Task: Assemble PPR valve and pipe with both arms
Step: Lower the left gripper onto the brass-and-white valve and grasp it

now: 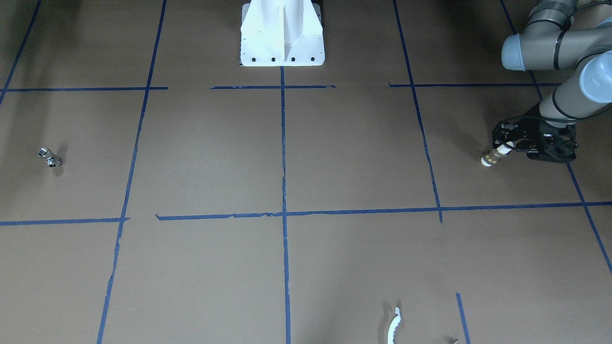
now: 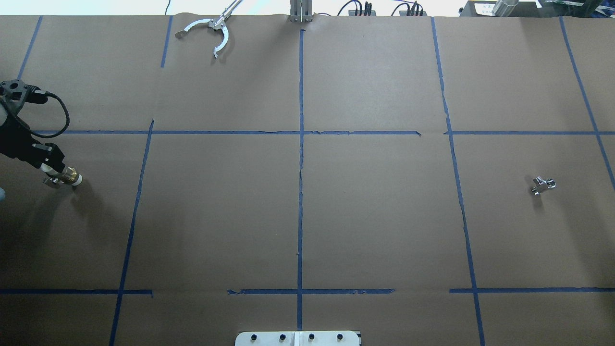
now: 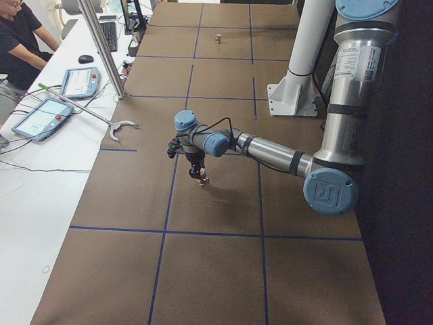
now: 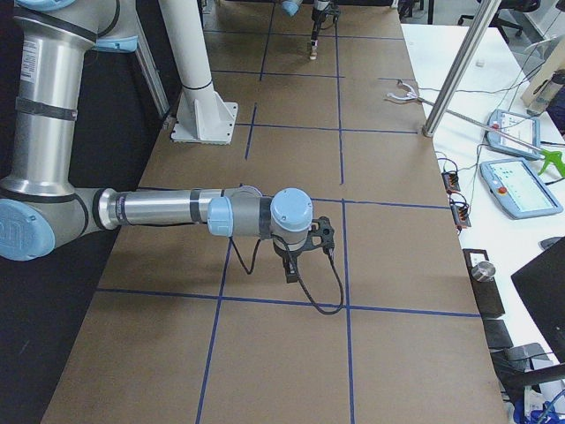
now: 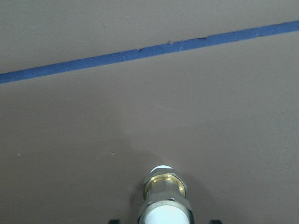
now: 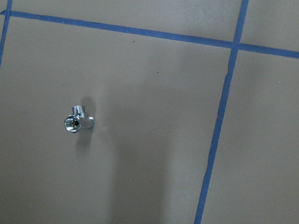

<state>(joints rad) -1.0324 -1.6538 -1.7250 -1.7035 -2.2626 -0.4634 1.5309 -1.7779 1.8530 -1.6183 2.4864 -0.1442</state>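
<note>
My left gripper [image 1: 505, 147] is closing on a white pipe with a brass fitting [image 1: 491, 157], standing on the brown table at its left end. It also shows in the overhead view [image 2: 50, 168], with the pipe [image 2: 68, 177] pointing towards the table's middle. The left wrist view shows the pipe's brass end [image 5: 164, 186]. A small chrome valve [image 1: 50, 157] lies on the table at the far right end [image 2: 543, 184]. The right wrist view looks down on the valve [image 6: 78, 121]. My right gripper [image 4: 291, 265] shows only in the exterior right view, so I cannot tell whether it is open or closed.
The white pedestal base [image 1: 282, 33] stands at the robot's side of the table. A white claw grabber tool [image 2: 211, 31] lies at the far edge. Blue tape lines [image 2: 301, 158] divide the table. An operator [image 3: 17, 34] sits beside it.
</note>
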